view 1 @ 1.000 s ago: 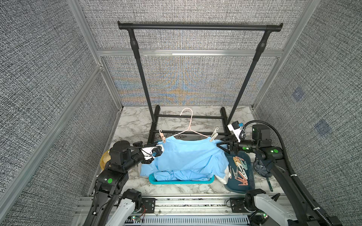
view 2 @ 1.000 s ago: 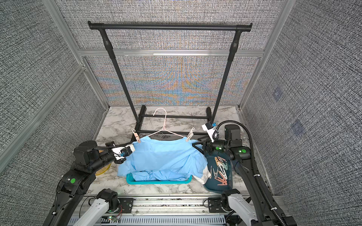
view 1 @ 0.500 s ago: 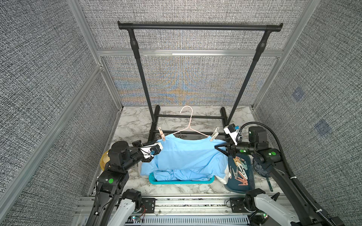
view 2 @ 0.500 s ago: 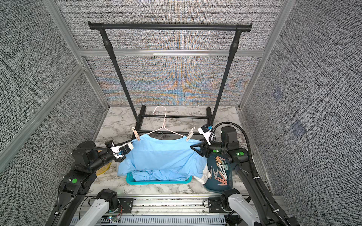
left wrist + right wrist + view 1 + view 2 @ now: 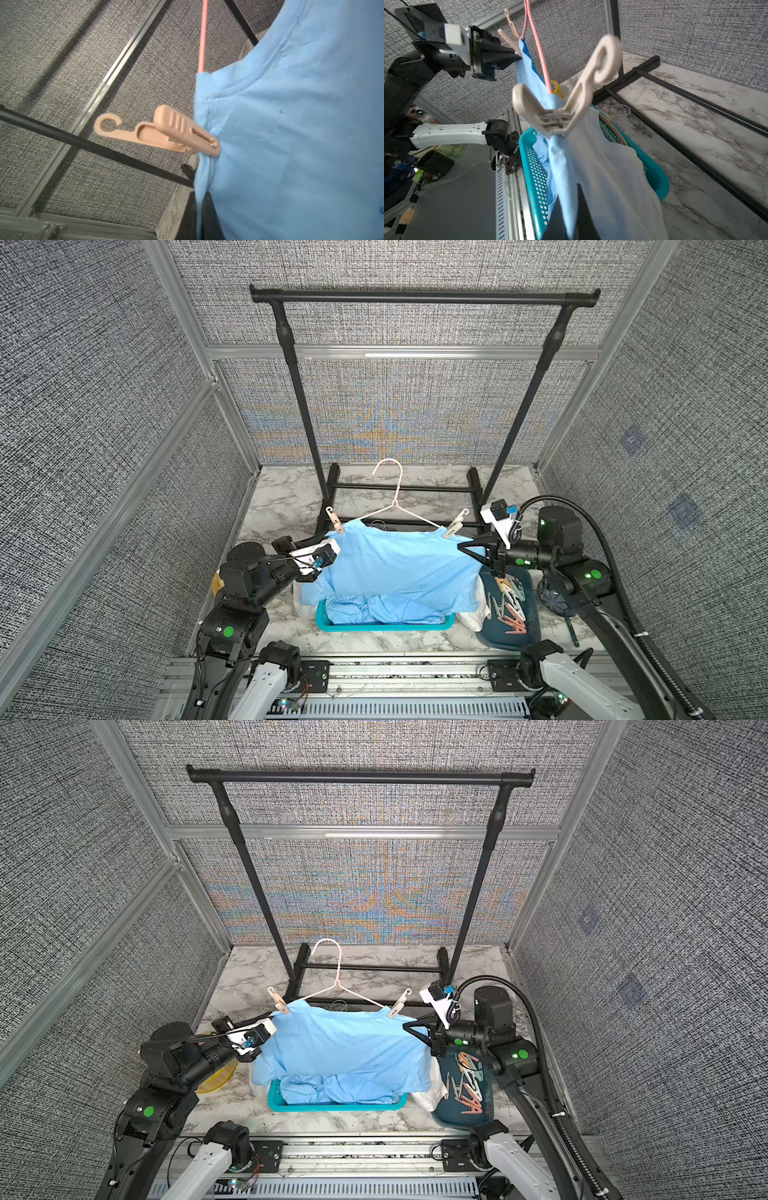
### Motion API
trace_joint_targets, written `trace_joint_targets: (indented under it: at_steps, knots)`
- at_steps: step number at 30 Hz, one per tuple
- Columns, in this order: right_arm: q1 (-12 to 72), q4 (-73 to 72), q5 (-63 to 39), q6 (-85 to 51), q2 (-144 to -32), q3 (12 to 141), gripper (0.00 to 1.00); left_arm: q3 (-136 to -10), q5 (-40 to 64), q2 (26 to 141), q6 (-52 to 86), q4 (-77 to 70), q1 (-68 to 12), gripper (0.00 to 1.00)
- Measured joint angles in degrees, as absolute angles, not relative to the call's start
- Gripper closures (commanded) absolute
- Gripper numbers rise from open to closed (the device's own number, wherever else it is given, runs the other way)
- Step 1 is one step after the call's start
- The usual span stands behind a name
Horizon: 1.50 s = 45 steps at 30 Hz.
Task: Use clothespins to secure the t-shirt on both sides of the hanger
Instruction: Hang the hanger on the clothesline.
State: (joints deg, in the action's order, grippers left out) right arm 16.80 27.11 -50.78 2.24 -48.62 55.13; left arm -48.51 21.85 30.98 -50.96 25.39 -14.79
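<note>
A light blue t-shirt point(image 5: 399, 568) point(image 5: 345, 1044) hangs on a pink wire hanger point(image 5: 397, 493) above a teal basket. A salmon clothespin point(image 5: 335, 522) point(image 5: 166, 131) is clipped on its left shoulder and a beige clothespin point(image 5: 455, 524) point(image 5: 562, 116) on its right shoulder. My left gripper point(image 5: 328, 540) point(image 5: 200, 195) is shut on the t-shirt's left shoulder edge, just below the salmon pin. On the other side, my right gripper point(image 5: 461, 548) point(image 5: 571, 191) is shut on the shoulder edge below the beige pin. Blue cloth point(image 5: 560, 162) runs between its jaws.
The teal basket point(image 5: 382, 624) under the shirt holds more blue cloth. A dark blue tray point(image 5: 511, 637) with several loose clothespins point(image 5: 509, 610) lies at the right. A black garment rack point(image 5: 424, 296) stands behind. A yellow object point(image 5: 216, 1081) lies at the left.
My right gripper moved in toward the shirt's right shoulder and went from open to shut on the cloth. The left gripper kept its hold.
</note>
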Motion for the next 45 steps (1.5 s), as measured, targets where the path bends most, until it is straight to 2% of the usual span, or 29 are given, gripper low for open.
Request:
trace_joint_targets:
  at_steps: [28, 45]
  knots:
    - [26.5, 25.4, -51.3, -5.0, -46.2, 68.1, 1.00, -59.0, 20.9, 25.1, -50.9, 30.8, -14.6, 1.00]
    - [29.6, 24.9, -49.3, -8.1, -50.0, 78.7, 1.00, -63.6, 21.5, 27.4, -48.3, 27.9, -14.6, 1.00]
